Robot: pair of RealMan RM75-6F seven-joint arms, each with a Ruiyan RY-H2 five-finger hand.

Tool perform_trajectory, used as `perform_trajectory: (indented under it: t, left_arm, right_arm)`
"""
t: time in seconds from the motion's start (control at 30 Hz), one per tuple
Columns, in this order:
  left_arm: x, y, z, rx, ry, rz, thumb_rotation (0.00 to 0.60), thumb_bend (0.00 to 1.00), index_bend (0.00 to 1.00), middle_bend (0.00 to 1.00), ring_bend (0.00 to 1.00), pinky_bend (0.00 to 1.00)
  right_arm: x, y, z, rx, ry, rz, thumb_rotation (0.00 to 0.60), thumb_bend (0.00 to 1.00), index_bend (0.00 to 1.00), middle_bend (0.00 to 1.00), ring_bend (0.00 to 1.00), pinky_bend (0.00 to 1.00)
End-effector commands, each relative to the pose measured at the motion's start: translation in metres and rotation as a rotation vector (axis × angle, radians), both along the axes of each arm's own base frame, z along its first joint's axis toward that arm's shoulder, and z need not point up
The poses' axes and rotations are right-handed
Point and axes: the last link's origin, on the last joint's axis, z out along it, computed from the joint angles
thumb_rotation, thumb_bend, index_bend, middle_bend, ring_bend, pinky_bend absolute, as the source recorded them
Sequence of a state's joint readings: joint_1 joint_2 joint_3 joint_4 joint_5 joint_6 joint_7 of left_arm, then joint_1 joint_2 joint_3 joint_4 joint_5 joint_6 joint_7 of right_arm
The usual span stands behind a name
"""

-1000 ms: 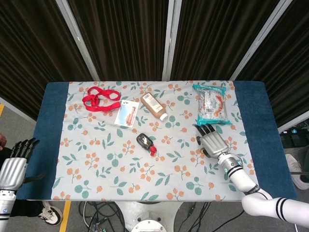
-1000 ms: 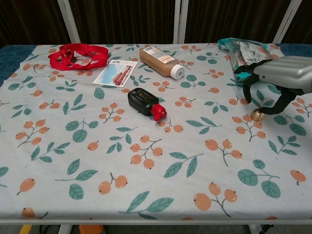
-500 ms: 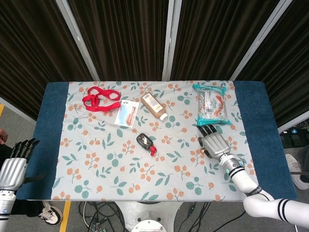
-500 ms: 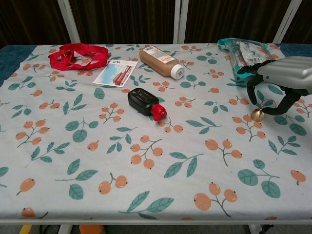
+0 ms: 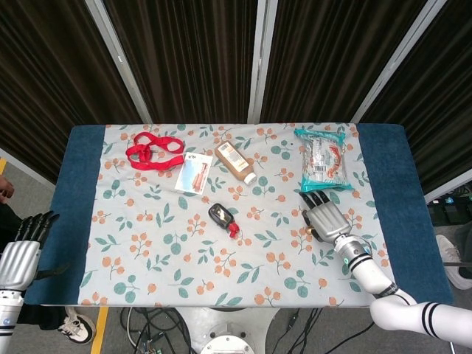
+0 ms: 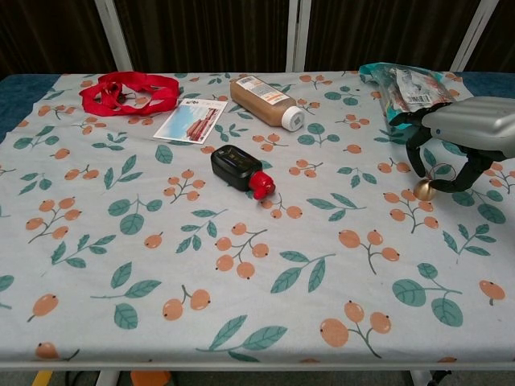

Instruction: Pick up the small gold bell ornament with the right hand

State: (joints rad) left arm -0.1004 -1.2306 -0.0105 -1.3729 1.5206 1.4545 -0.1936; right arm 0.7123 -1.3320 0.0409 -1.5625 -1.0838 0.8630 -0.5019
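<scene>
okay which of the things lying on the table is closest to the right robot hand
The small gold bell ornament: it sits directly beneath the right robot hand, between its curled fingers. The snack packet is next nearest, behind the hand.

Bright, even light from overhead in both views; the floral cloth on the desk is evenly lit, with only faint, soft shadows under things. The dark curtain behind stays dim. Both pictures are sharp, with no glare or visible edge distortion
</scene>
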Motion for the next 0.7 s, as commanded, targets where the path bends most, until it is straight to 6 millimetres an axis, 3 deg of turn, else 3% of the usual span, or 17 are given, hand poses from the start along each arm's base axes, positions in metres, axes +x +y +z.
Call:
perform_trajectory:
  t: [0.03, 0.7]
  left_arm:
    - [-0.0002, -0.0001, 0.0, -0.001, 0.0, 0.001, 0.6, 0.0, 0.09, 0.03, 0.0, 0.04]
    - [-0.0026, -0.0017, -0.0004, -0.003, -0.001, 0.011, 0.6, 0.0, 0.09, 0.03, 0.0, 0.04]
  right_arm:
    - [0.0002, -0.0004, -0.0002, 0.001, -0.001, -0.001, 0.6, 0.27, 0.52, 0.0, 0.0, 0.0]
    - [-0.0021, -0.0024, 0.0005, 0.009, 0.0, -0.027, 0.6, 0.28, 0.56, 0.03, 0.0, 0.0]
